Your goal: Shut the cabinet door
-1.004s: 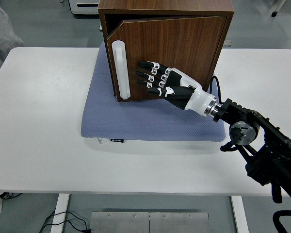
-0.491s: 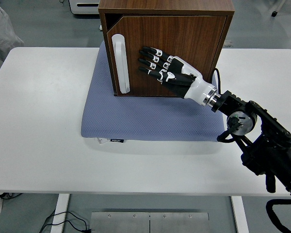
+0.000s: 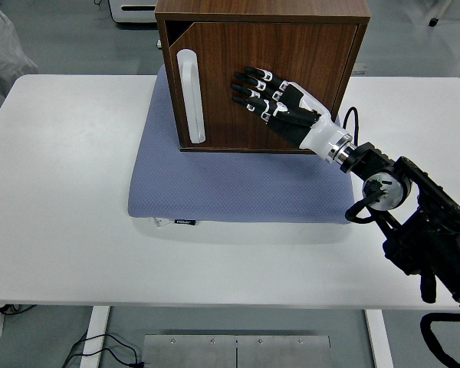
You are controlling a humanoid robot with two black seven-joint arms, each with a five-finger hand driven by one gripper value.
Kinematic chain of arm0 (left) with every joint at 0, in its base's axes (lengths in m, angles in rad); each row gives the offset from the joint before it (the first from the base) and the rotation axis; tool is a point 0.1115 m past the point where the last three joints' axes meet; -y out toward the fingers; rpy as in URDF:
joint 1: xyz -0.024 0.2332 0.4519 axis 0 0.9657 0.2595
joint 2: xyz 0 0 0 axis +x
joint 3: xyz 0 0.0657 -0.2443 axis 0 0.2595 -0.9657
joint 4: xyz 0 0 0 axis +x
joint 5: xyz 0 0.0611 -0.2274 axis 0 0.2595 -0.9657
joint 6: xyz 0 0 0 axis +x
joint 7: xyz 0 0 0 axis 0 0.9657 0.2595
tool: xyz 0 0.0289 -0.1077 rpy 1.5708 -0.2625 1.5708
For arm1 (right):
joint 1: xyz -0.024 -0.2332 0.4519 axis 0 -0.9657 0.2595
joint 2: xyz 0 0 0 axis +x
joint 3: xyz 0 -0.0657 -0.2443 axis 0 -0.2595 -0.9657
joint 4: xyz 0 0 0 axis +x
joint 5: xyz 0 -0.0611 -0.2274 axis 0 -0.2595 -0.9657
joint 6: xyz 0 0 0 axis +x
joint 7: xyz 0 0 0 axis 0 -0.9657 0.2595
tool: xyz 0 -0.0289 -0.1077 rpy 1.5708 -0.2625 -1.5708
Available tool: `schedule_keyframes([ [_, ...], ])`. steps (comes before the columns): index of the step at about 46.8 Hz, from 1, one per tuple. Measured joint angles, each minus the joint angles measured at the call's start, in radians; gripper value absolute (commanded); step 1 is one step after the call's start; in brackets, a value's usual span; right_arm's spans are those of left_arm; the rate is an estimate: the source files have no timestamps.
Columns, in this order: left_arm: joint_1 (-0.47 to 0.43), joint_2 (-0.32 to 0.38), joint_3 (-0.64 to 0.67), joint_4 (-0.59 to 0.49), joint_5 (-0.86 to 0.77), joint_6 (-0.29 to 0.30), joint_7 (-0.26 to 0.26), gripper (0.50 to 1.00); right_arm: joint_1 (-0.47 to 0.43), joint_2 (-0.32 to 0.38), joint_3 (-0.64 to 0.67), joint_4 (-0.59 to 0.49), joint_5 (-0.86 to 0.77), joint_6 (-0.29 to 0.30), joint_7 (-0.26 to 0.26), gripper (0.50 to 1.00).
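**Robot Hand Presses Cabinet Door Shut**

The robot's right hand point(image 3: 280, 103) lies flat against the cabinet door point(image 3: 268, 80), fingers point(image 3: 249, 84) extended and spread, gripping nothing, a pose suited to pushing rather than pulling. To the fingertips' left stands the white handle point(image 3: 192, 96), untouched. Beneath the hand, the cabinet point(image 3: 261, 11) rests on a blue mat point(image 3: 215, 188). A slim gap shows at the door's cut-off upper-left corner.

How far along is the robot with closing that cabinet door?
Nearly done. The cabinet door sits flush in the cabinet frame, with only a thin gap showing at its cut-off top left corner. The right robot hand lies flat against the panel, fingers extended, beside the white handle. What's left is pulling the hand away.
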Motion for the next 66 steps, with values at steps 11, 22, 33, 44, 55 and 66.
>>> schedule_keyframes([
  [11, 0.0, 0.0, 0.0, 0.0, 0.0, 0.0, 0.0, 1.0, -0.03, -0.001, -0.001, 0.039, -0.001, 0.061, -0.002, 1.0],
  [22, 0.0, 0.0, 0.0, 0.0, 0.0, 0.0, 0.0, 1.0, -0.092, -0.118, -0.005, 0.158, -0.002, 0.067, -0.01, 1.0],
  [33, 0.0, 0.0, 0.0, 0.0, 0.0, 0.0, 0.0, 1.0, -0.182, -0.263, 0.001, 0.267, -0.003, 0.067, -0.01, 1.0],
  [44, 0.0, 0.0, 0.0, 0.0, 0.0, 0.0, 0.0, 1.0, -0.309, -0.34, 0.107, 0.32, -0.003, 0.067, -0.01, 1.0],
  [55, 0.0, 0.0, 0.0, 0.0, 0.0, 0.0, 0.0, 1.0, -0.405, -0.357, 0.237, 0.322, -0.002, 0.067, -0.01, 1.0],
  [66, 0.0, 0.0, 0.0, 0.0, 0.0, 0.0, 0.0, 1.0, -0.47, -0.331, 0.342, 0.31, 0.003, 0.067, -0.002, 1.0],
])
